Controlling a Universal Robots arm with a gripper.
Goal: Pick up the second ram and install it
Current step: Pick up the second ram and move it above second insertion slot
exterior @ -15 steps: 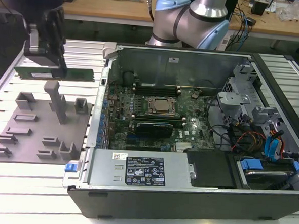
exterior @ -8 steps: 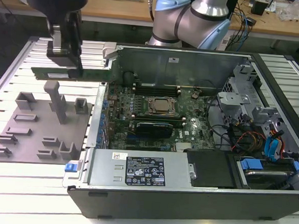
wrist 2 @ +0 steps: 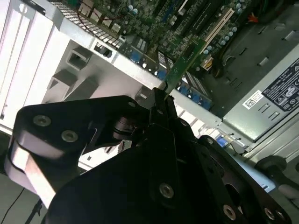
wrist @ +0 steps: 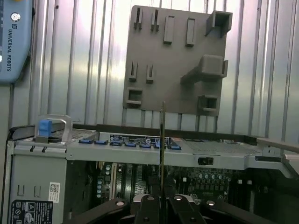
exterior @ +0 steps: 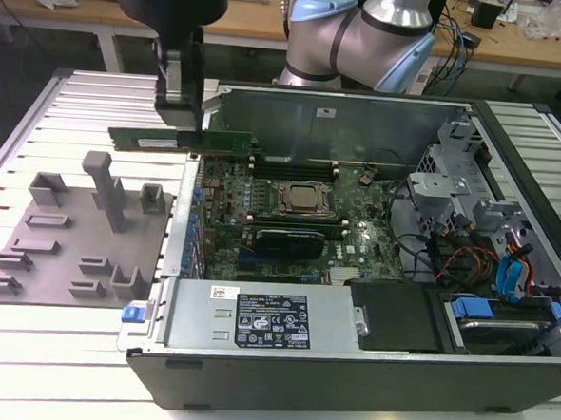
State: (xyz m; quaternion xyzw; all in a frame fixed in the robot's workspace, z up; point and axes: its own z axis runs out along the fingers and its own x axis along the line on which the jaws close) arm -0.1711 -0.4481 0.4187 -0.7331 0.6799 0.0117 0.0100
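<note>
Hanging clear above the side wall of the open computer case (exterior: pixel 346 381), the second ram (exterior: pixel 161 141) lies level in the air, one end out beyond the case and the other over the edge of the motherboard (exterior: pixel 259 256) inside it. The gripper (exterior: pixel 183 125) is clamped on the stick near its middle, fingers pinching its flat faces from above; the second wrist view shows the green board (wrist 2: pixel 184 63) jutting out from between the black jaws toward the case interior. Pick-up therefore looks complete. Installation looks undone: the stick touches nothing in the case and sits well apart from the CPU socket (exterior: pixel 305 199) at the case's centre, with no slot engaged. Outside the case, beside that same wall, a grey fixture plate (exterior: pixel 59 244) rests on the slatted table (exterior: pixel 24 347).
</note>
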